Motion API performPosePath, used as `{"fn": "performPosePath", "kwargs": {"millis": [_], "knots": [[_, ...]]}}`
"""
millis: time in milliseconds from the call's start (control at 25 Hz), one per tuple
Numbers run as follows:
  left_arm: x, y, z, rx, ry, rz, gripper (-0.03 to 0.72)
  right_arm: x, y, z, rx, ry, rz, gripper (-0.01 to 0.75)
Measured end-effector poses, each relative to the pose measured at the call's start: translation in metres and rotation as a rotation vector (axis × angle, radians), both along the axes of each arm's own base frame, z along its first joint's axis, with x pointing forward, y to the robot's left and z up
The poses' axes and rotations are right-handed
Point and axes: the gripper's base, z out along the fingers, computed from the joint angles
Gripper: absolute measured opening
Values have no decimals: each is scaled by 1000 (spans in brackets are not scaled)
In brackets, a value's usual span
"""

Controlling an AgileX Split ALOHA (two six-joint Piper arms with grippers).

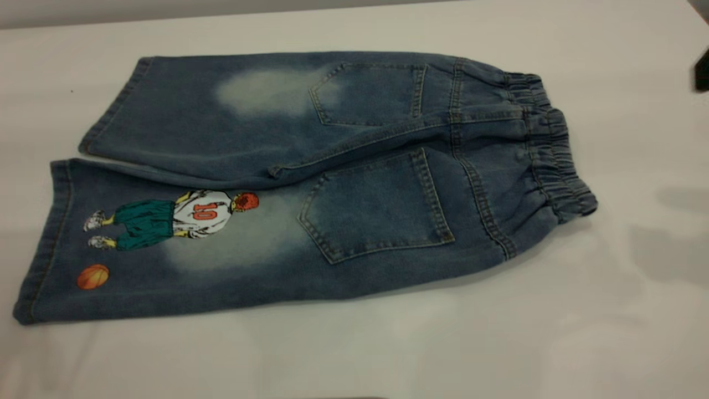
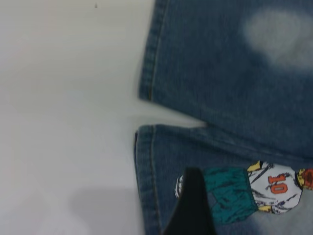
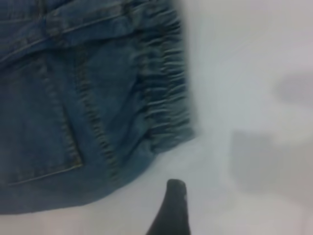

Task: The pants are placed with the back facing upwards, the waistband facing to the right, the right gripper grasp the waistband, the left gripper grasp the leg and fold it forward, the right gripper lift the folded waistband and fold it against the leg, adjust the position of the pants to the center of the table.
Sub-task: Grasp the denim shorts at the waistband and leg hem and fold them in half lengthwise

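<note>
Exterior view shows me the pants [image 1: 310,183] lying flat and unfolded on the table [image 1: 609,332], back pockets up. The waistband [image 1: 554,149] is the landmark I work from: the printed leg [image 1: 166,244] stretches away from it on the near side, the plain leg [image 1: 221,111] on the far side. No fold is made yet, so I judge every step is still ahead. My left gripper [image 2: 193,205] hangs over the printed leg's hem, far from the waistband. My right gripper [image 3: 171,208] hovers over bare table just beside the waistband's near corner. Only one dark fingertip shows in each wrist view, so I cannot tell whether either is released or clenched; neither grasps cloth.
</note>
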Motion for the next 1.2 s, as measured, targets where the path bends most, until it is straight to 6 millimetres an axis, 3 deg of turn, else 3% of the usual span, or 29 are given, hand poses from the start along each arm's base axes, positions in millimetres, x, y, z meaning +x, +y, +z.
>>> {"fn": "performPosePath", "kwargs": {"millis": [240, 560, 760, 1200], "knots": [[6, 0, -11, -1, 44, 3, 561, 17, 12, -26, 141, -2, 37, 599], [6, 0, -11, 0, 43, 3, 561, 36, 19, -68, 247, 5, 22, 594], [6, 0, -11, 0, 43, 3, 561, 37, 20, -100, 271, 91, -7, 594], [6, 0, -12, 0, 45, 3, 561, 36, 23, -135, 314, 154, -32, 591]]}}
